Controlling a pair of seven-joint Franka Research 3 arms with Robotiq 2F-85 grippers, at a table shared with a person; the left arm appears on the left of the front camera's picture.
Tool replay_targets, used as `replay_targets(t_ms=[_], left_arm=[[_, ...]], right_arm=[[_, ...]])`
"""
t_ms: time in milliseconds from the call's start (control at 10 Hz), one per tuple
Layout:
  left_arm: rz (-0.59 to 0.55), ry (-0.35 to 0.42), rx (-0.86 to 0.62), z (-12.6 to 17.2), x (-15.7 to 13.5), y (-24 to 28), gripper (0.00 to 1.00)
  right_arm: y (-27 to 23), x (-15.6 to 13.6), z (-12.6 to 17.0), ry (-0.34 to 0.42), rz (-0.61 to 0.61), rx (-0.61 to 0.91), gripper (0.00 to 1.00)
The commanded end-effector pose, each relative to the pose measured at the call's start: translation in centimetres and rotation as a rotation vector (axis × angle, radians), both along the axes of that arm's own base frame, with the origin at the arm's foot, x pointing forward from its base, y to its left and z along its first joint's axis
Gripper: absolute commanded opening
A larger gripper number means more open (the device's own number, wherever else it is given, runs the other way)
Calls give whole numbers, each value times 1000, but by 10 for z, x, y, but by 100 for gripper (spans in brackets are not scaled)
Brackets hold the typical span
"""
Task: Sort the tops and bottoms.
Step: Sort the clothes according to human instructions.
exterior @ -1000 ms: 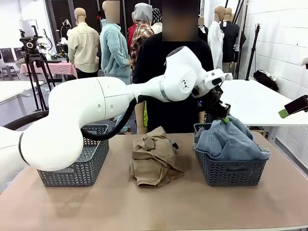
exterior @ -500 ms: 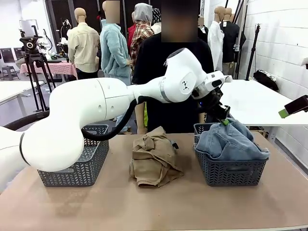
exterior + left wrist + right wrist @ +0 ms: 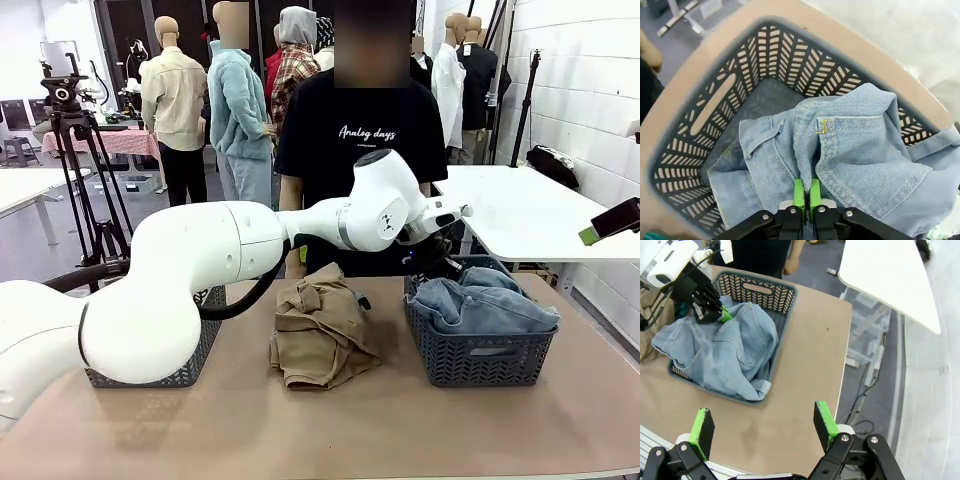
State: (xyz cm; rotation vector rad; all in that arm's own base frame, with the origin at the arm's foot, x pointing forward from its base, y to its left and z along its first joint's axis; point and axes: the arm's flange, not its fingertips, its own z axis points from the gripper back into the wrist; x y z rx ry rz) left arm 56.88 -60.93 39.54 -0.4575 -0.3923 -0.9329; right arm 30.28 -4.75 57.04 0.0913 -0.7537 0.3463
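The left end effector (image 3: 806,199) is seen inside the right-hand basket (image 3: 790,60), its green pads clamped together on a fold of the light blue jeans (image 3: 850,155) — the denim is bunched in that basket, with part draped over its rim. The right end effector (image 3: 762,422) is held with fingers wide apart, gripping nothing, above the bench (image 3: 810,335). A tan top (image 3: 320,330) is seen crumpled on the bench, between this basket and a second basket (image 3: 210,320).
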Motion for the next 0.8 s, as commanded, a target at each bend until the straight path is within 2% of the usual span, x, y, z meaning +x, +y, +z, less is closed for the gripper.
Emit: replay_targets(t_ms=[0,200,300,400,700], left_arm=[[-39,3,-9,23,20,-23,19],[-46,-43,45,40,14,-22,59],[-47,-38,64,49,12,-19,78],[-92,-10,86,56,10,-15,78],[-134,-63,45,89,-1,-12,78]], right_arm=[[0,4,-1,-11,4,8,100],[0,4,-1,-11,4,8,100],[0,4,-1,-11,4,8,100],[0,4,-1,-11,4,8,100],[0,4,-1,-11,4,8,100]])
